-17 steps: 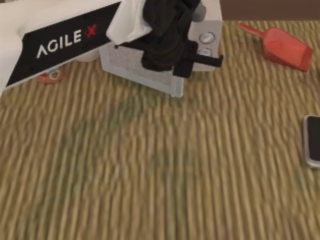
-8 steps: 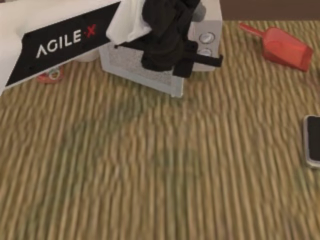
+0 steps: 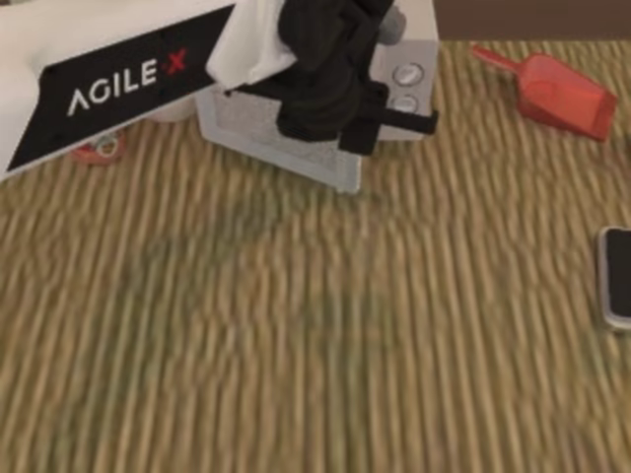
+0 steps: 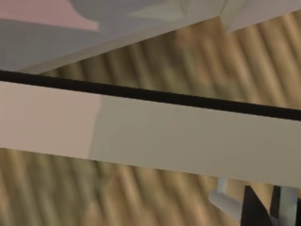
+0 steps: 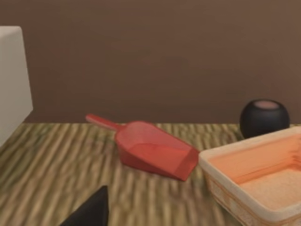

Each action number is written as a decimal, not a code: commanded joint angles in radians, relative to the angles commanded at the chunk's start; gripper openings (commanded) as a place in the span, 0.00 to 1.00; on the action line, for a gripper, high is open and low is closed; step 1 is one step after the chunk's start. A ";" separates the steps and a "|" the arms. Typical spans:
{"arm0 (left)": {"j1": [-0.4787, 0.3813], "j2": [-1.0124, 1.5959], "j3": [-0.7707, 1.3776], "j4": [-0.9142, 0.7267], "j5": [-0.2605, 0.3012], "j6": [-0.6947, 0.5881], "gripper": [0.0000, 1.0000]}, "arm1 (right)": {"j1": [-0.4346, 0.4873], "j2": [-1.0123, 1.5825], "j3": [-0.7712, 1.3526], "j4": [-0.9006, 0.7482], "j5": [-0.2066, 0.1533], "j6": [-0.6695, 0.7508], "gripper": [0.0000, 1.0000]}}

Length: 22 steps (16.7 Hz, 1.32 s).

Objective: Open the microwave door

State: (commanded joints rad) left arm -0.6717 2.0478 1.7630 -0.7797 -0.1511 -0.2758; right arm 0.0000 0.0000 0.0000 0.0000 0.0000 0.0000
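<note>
The microwave (image 3: 394,59) stands at the far edge of the table (image 3: 315,325), left of centre in the top view. The microwave door (image 3: 286,153) is swung partly out from the body, its free edge angled toward the table centre. The left arm (image 3: 128,74) reaches across it, and the left gripper (image 3: 394,123) sits at the door's free edge, just below the two knobs (image 3: 406,87). Whether its fingers are closed on the door edge cannot be determined; the wrist view shows a pale panel edge at close range and the fingers by the door handle. The step in hand appears to be the opening swing. The next move calls for continued pulling along the hinge arc. The right gripper (image 5: 87,212) is parked well back from the red scoop (image 5: 150,150).
</note>
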 joint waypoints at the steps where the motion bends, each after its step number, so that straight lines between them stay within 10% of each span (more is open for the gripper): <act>1: 0.004 -0.011 -0.016 0.007 0.006 0.014 0.00 | 0.000 0.000 0.000 0.000 0.000 0.000 1.00; 22: 0.024 -0.073 -0.104 0.047 0.045 0.095 0.00 | 0.000 0.000 0.000 0.000 0.000 0.000 1.00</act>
State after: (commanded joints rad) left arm -0.6474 1.9748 1.6587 -0.7329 -0.1060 -0.1805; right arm 0.0000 0.0000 0.0000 0.0000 0.0000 0.0000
